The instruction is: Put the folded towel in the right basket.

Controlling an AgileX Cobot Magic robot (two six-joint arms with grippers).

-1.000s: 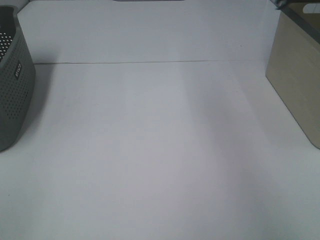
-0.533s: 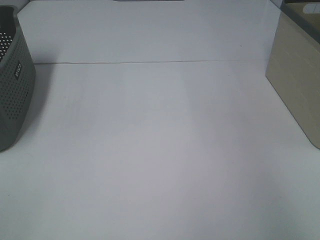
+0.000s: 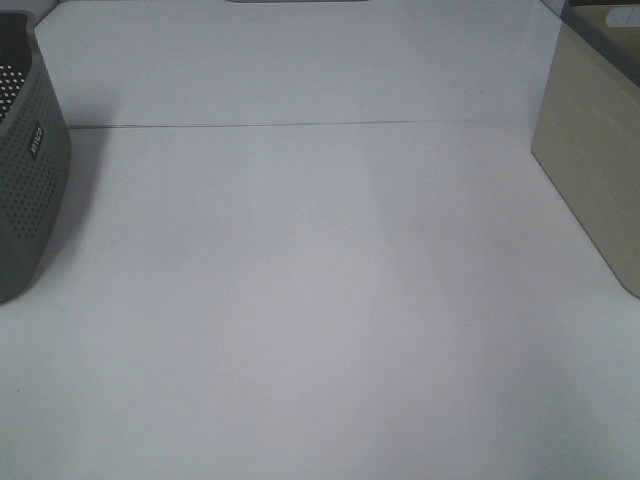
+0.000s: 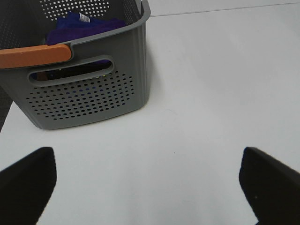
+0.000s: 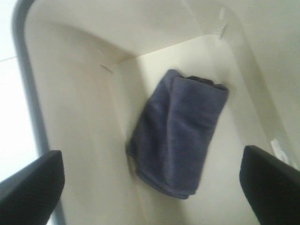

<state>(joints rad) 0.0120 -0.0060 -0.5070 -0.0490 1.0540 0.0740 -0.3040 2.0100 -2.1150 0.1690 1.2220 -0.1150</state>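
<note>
The right pincer [image 5: 150, 187] hangs spread wide and empty, straight above the folded towel [image 5: 180, 133]; the towel lies flat on the floor of the right basket [image 5: 79, 108], long axis roughly square to the pincer's opening line; the right arm is nearest. The left pincer [image 4: 150, 183] gapes empty beside the grey basket [image 4: 93, 98]. A dark tip, possibly the right arm's, showed at that basket's rim 1 second ago in the high view; it is gone.

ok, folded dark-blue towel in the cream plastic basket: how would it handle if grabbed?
Likely floppy: the folded dark-blue towel shows soft rounded folds, so one pinch would probably let it sag open. Cloth surface seems unlikely to slip; lying flat in the cream plastic basket, it shouldn't roll.
</note>
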